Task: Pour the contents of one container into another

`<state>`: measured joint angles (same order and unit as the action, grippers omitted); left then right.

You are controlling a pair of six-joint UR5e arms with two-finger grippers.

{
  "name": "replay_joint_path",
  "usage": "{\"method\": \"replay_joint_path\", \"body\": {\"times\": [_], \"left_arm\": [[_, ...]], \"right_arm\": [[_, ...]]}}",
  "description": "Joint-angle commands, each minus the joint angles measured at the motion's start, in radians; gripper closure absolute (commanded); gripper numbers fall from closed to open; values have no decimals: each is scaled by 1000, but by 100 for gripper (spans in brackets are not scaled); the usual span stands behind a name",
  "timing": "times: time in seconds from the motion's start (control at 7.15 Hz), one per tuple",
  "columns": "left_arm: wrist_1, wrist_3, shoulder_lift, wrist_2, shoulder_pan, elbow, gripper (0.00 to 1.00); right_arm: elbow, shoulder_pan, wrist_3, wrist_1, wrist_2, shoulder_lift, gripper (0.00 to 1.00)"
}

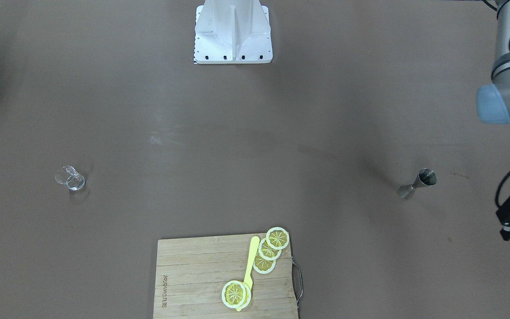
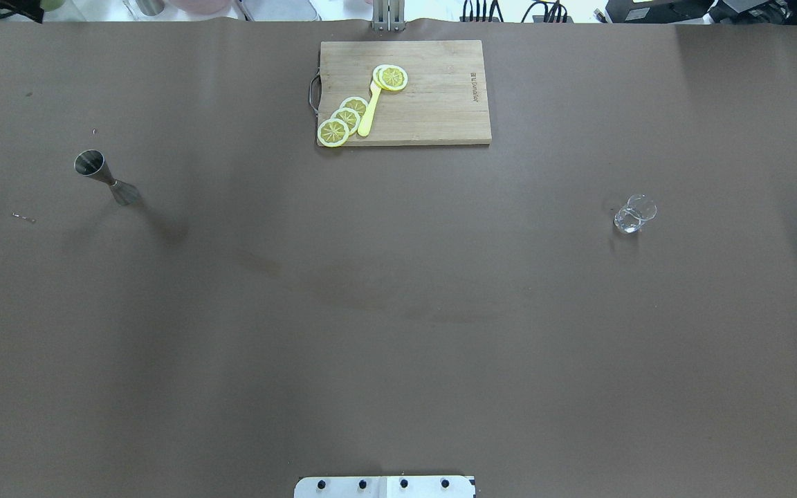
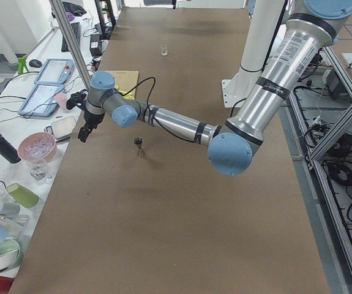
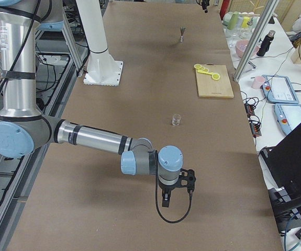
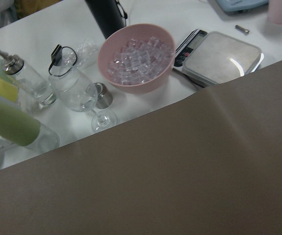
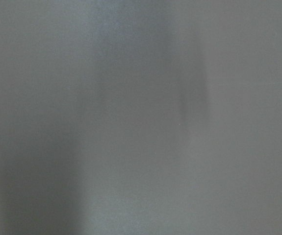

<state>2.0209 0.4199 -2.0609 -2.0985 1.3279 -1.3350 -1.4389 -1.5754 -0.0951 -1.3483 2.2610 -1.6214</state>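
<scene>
Cannot tell wide or narrow for the left fingers or the right fingers. Upright on the surface, near the left fingers: the metal jigger. Well apart, on the robot's right side: the little glass. Could knock the thin jigger over by coming in crooked, or spill by tipping too soon. Burned-in word on the cutting board, too small to read.

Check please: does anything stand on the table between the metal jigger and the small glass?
Nothing visible does. The cutting board with lemon slices lies off the line from the jigger to the small glass, nearer the far edge.
</scene>
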Motion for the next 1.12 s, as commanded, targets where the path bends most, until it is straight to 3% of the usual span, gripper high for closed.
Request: {"method": "replay_joint_path", "body": {"times": [0.0,0.14,0.42,0.7,0.98], "left_arm": [[-40,-1,138,-130,126,-28,0],[-42,-3,248,-144,138,-65,0],[-146,-33,358,-230,194,-56,0],[-270,-113,396,-232,224,-43,0],[-304,-116,419,-247,224,-62,0]], "right_arm": [[0,0,0,0,6,0,0],[0,0,0,0,8,0,0],[0,0,0,0,8,-2,0],[0,0,0,0,9,-2,0],[0,0,0,0,9,-2,0]]}}
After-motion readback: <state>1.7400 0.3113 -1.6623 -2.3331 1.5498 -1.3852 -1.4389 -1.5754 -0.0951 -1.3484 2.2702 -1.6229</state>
